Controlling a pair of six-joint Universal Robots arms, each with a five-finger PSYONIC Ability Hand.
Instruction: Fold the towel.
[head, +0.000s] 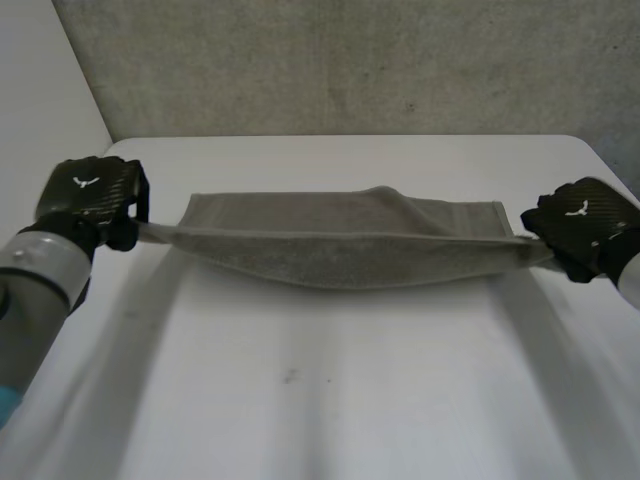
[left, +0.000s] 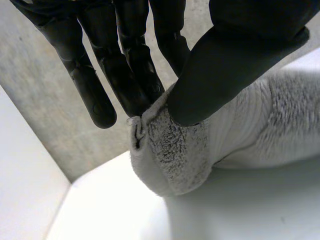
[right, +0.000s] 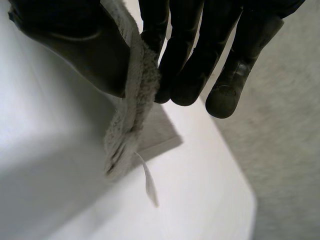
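pinches the left end of the grey towel (head: 340, 245) between thumb and straight fingers of the left hand (head: 90, 200), near the tabletop's (head: 330, 400) left edge. grips the right end the same way with the right hand (head: 580, 225), by the right edge. holds it stretched and sagging across the far half.

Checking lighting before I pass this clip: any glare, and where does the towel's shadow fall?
Head view: soft light, no glare; the towel leaves a faint shadow on the table under its sagging edge. Left wrist view: the table under the lifted towel corner is shaded grey. Right wrist view: a broad shadow lies on the table beside the hanging towel end.
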